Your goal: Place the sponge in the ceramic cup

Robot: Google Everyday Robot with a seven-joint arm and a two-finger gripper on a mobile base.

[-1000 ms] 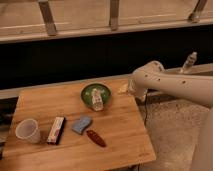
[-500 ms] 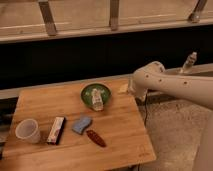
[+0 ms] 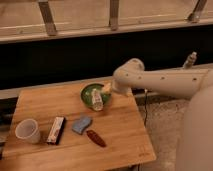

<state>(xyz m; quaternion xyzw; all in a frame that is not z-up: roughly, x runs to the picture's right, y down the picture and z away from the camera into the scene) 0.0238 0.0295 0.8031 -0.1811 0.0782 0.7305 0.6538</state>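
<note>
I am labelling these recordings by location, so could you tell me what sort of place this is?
Probably an indoor test area in an office building: a small wooden table set with a cup, sponge and bowl stands beside a metal-posted window or railing. The end effector is at the bowl's rim.

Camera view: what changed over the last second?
The white robot arm has swung left in view, bringing its pincer to the right rim of the green bowl. Nothing was grasped or released. The blue sponge, white ceramic cup and wooden table stayed put.
</note>
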